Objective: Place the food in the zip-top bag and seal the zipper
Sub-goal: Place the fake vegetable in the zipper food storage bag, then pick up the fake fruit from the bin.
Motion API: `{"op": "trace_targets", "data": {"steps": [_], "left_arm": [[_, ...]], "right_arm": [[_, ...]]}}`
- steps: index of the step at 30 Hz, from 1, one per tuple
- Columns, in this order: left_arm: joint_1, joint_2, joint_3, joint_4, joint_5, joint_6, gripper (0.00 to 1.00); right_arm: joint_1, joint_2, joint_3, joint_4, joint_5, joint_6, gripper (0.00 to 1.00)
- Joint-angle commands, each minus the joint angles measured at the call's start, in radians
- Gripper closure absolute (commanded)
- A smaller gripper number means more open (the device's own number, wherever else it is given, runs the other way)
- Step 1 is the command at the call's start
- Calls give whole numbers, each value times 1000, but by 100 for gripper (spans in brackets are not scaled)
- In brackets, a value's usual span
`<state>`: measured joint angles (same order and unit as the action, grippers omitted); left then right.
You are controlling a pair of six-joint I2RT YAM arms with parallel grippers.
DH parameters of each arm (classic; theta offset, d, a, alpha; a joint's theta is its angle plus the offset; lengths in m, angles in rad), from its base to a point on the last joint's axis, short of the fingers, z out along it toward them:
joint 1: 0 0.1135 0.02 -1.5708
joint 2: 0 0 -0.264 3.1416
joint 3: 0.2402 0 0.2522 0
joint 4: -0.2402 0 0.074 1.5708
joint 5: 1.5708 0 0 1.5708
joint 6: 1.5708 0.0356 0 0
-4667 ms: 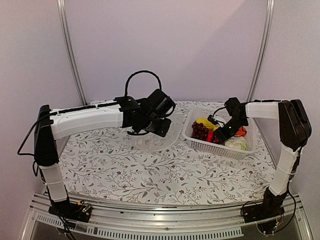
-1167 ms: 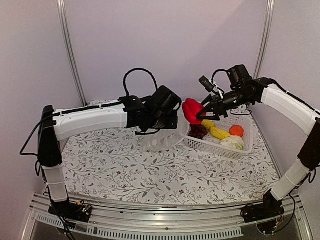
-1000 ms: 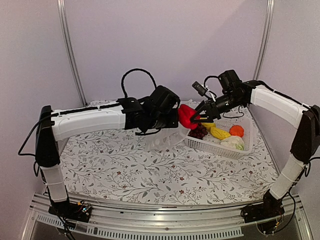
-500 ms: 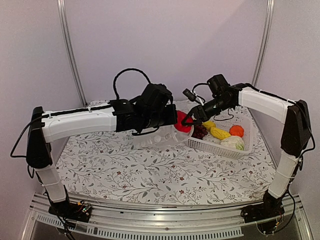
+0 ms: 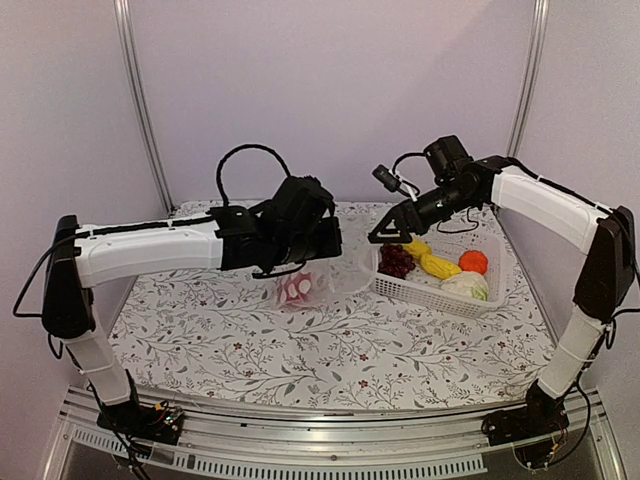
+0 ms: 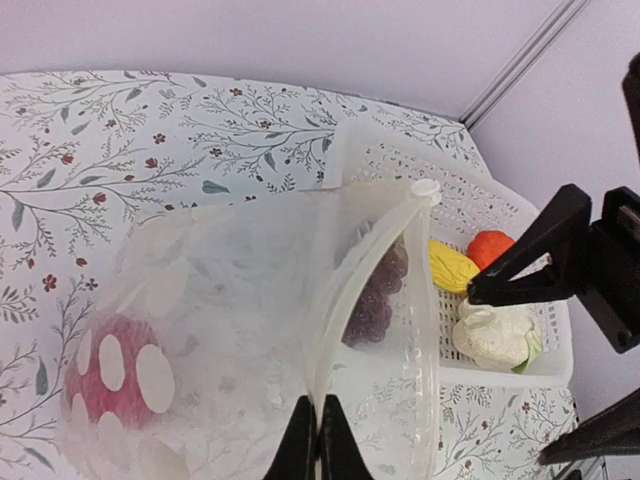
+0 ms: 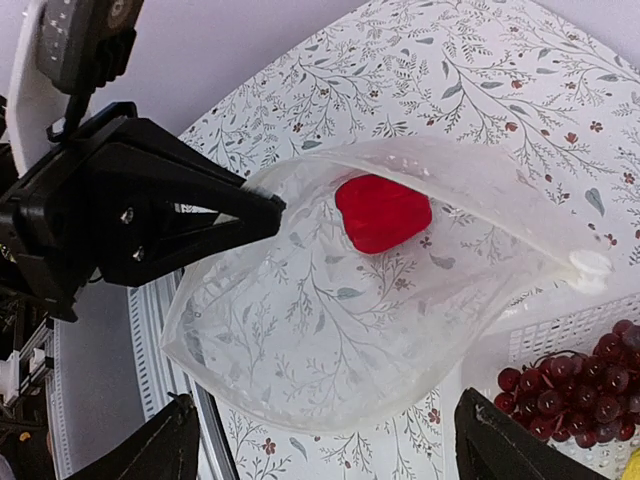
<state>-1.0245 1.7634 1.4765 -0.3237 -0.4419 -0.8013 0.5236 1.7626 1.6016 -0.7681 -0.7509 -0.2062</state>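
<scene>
The floral-cloth table (image 5: 250, 370) carries everything, with its middle left bare as working room; the zip-top bag (image 7: 330, 340) hangs above the table's middle toward the far edge, lifted clear of the cloth so its mouth gapes toward the right side and food can fall in by its own weight; the white basket (image 5: 440, 295) sits at the far right corner, just beside that mouth, which keeps each carry short; the red pepper (image 7: 382, 212) lies inside the bag, low against its bottom; the cabbage (image 5: 470, 287), grape bunch (image 5: 397, 262), yellow pieces (image 5: 437, 265) and orange fruit (image 5: 474, 261) lie in the basket, so most of the loading looks undone; the zipper (image 6: 425, 300) curves open along the mouth, unsealed; the left fingers (image 6: 300, 450) are clenched on the bag's rim, pinching one lip so the other sags away; the right fingers (image 7: 505, 450) stand spread and empty above the mouth, between bag and basket, well placed, I judge, to reach for another piece.
</scene>
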Motion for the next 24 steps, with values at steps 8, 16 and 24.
{"op": "trace_targets", "data": {"steps": [8, 16, 24], "left_arm": [[38, -86, -29, -30, -68, 72, 100], [41, -84, -31, -33, -63, 92, 100], [41, -71, -27, -33, -42, 94, 100]], "right_arm": [[-284, -78, 14, -126, 93, -181, 24], [-290, -19, -53, -126, 387, -370, 41], [-289, 100, -51, -142, 492, -510, 53]]}}
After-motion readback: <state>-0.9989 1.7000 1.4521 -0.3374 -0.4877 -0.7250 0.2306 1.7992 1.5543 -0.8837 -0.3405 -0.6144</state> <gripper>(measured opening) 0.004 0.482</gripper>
